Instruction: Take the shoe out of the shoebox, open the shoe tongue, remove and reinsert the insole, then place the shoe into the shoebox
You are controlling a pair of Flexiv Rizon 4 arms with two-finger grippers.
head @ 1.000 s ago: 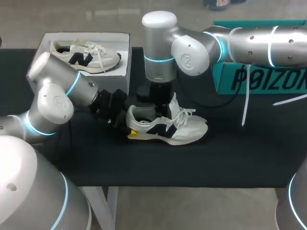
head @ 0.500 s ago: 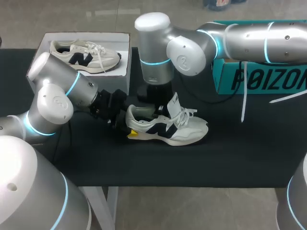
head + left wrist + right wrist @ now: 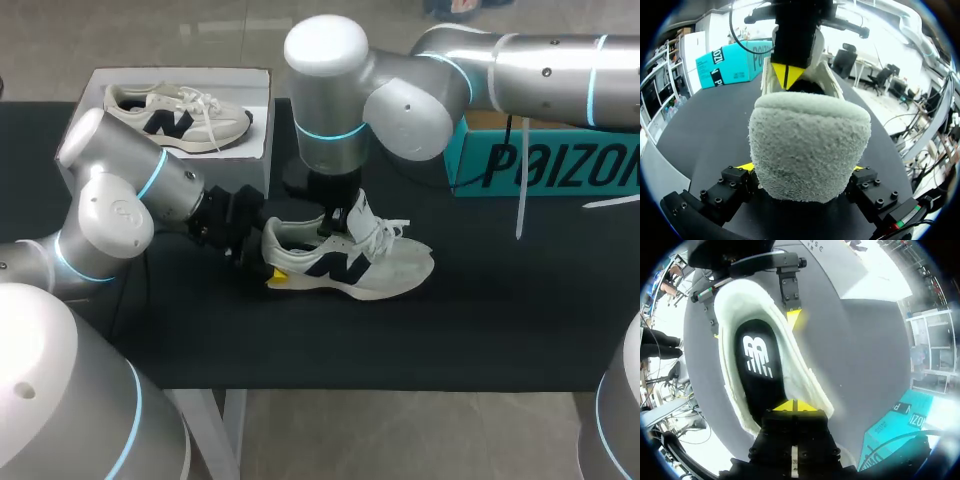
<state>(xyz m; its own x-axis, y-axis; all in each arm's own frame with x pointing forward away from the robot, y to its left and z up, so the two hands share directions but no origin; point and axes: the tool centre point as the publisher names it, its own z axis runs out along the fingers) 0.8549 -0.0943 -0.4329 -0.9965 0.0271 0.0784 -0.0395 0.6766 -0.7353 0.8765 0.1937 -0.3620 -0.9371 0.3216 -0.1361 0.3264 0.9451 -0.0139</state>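
Right, at the upper left of the head view you have the white shoebox (image 3: 180,72) with the other sneaker (image 3: 175,118) standing on its sole inside it. Just below it, your left arm (image 3: 120,200) comes in from the left edge and reaches toward the middle of the black table (image 3: 450,330). The left gripper (image 3: 265,262) is clamped on the task shoe (image 3: 375,268) at its heel. In the left wrist view the fuzzy heel (image 3: 807,145) fills the space between the fingers (image 3: 746,167), with a yellow tip pressed against each side.

The shoe stands upright on its sole in the middle of the frame, out of the shoebox, toe pointing right. Its tongue (image 3: 362,212) is lifted upright and the laces (image 3: 385,235) are loose over it.

Your right arm (image 3: 400,95) enters from the upper right and drops straight down over the shoe. The right gripper (image 3: 332,222) has its tips in the shoe's opening, just behind the tongue. In the right wrist view its yellow tips are pressed together over the black insole (image 3: 760,370), which lies flat inside the shoe. You cannot tell whether anything thin is caught between them.

At the right edge stands a teal box (image 3: 545,165), well apart from the shoe
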